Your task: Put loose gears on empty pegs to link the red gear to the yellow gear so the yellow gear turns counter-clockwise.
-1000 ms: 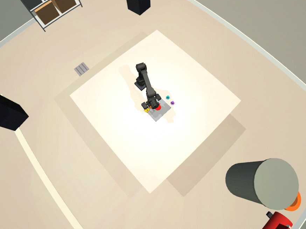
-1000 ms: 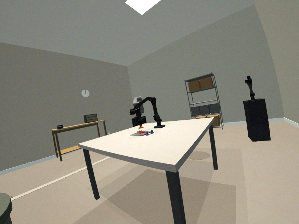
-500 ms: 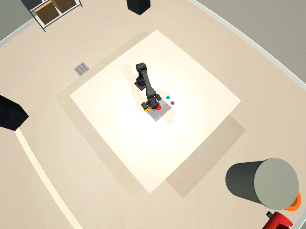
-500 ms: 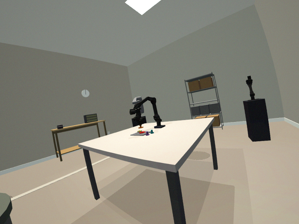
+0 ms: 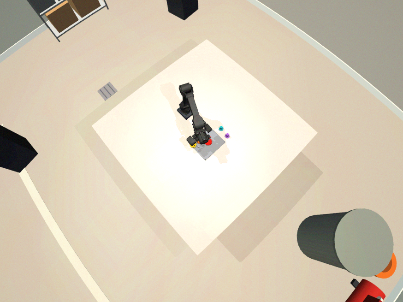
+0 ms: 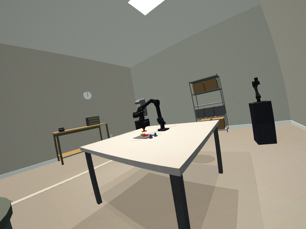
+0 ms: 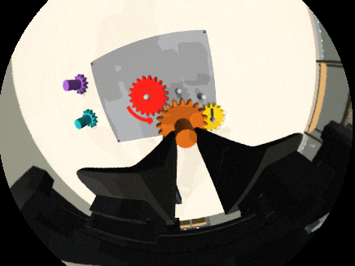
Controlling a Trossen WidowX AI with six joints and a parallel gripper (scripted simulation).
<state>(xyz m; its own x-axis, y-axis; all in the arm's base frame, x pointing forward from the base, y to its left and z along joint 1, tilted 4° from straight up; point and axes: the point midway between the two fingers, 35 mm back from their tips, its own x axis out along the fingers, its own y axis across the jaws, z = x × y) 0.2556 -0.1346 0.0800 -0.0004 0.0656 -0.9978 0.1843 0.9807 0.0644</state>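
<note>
My gripper (image 7: 185, 133) is shut on the handle of the orange gear (image 7: 175, 117) (image 6: 144, 130), holding it above the board between the red and yellow gears. The red gear (image 7: 142, 90) (image 5: 209, 142) (image 6: 145, 135) sits on the grey board (image 7: 118, 124) (image 5: 206, 154). The yellow gear (image 7: 217, 113) (image 5: 192, 145) with its black stripe sits at the board's edge. Two bare pegs show, one peg (image 7: 178, 91) beside the red gear and one peg (image 7: 200, 96) nearer the yellow gear. The orange gear hides the board below it. The red arrow (image 7: 138, 115) is beside the red gear.
A purple gear (image 7: 81, 84) (image 5: 227, 135) (image 6: 151, 136) and a teal gear (image 7: 90, 119) (image 5: 221, 128) (image 6: 155, 134) stand handle-up on the table (image 5: 201, 214) (image 6: 163, 149), off the board's side by the red gear. The arm's base (image 5: 185, 112) (image 6: 163, 129) stands behind the board.
</note>
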